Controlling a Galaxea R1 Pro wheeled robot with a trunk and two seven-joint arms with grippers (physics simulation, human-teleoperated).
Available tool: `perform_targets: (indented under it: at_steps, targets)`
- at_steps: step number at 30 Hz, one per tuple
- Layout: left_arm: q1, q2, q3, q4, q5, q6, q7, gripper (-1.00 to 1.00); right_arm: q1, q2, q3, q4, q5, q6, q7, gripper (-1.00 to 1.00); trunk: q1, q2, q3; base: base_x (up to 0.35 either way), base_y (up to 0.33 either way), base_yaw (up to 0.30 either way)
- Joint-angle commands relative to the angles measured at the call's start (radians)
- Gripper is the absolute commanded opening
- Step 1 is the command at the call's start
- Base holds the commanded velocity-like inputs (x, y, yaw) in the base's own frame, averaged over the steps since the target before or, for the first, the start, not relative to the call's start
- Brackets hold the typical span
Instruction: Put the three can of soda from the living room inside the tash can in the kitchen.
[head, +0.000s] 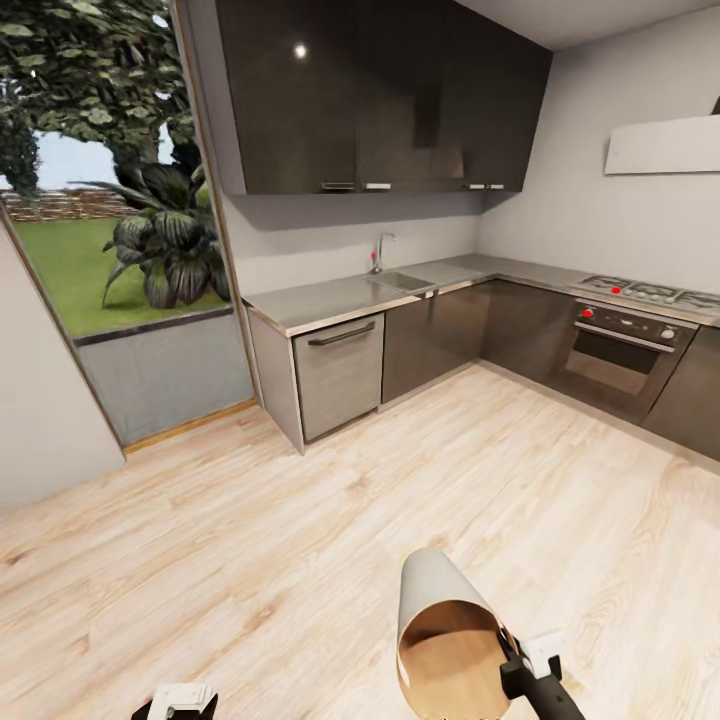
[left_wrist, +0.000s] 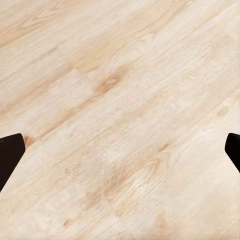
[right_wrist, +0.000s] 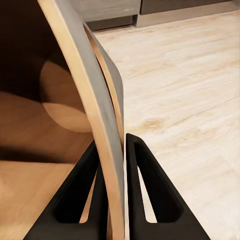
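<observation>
Pinching the thin wall of the tash can, the jaws of the right gripper are closed on its rim, one finger inside and one outside. In the head view the tash can is carried at the near right, tipped so that its tan interior faces the camera, well above the pale wood floor. The jaws of the left gripper are spread wide and hold nothing; plank floor is seen between the dark fingertips.

The can is judged light and stiff, a rigid shell that will not fold under the pinch. A smooth wall held at one edge may swing or slip, so a grip low on the rim, kept level, is advised. No soda cans are seen inside it.

Farther off, the steel-grey bench with sink runs along the far wall above a silver dishwasher. The oven stands at the far right, and a glazed opening to a garden at the far left.
</observation>
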Motion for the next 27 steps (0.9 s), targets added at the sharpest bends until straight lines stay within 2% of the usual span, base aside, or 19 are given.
perform_targets:
  at_steps: [1, 9, 14, 27]
  targets:
    - [0.0, 0.0, 0.0, 0.0, 0.0, 0.0, 0.0, 1.0, 0.0, 0.0, -0.004, -0.002, -0.006, 0.0, 0.009, -1.0, 0.0, 0.0, 0.0, 0.0, 0.0, 0.0]
    - [0.0, 0.0, -0.001, 0.0, 0.0, 0.0, 0.0, 1.0, 0.0, 0.006, -0.005, -0.001, -0.006, -0.001, 0.009, -1.0, 0.0, 0.0, 0.0, 0.0, 0.0, 0.036]
    - [0.0, 0.0, -0.003, 0.001, -0.001, 0.0, 0.0, 1.0, 0.0, 0.014, -0.005, 0.0, -0.007, -0.001, 0.008, -1.0, 0.0, 0.0, 0.0, 0.0, 0.0, 0.214]
    - [0.0, -0.002, -0.006, 0.002, -0.001, 0.0, 0.002, 1.0, 0.0, 0.016, -0.005, 0.001, -0.006, -0.001, 0.007, -1.0, 0.0, 0.0, 0.0, 0.0, 0.0, 0.245]
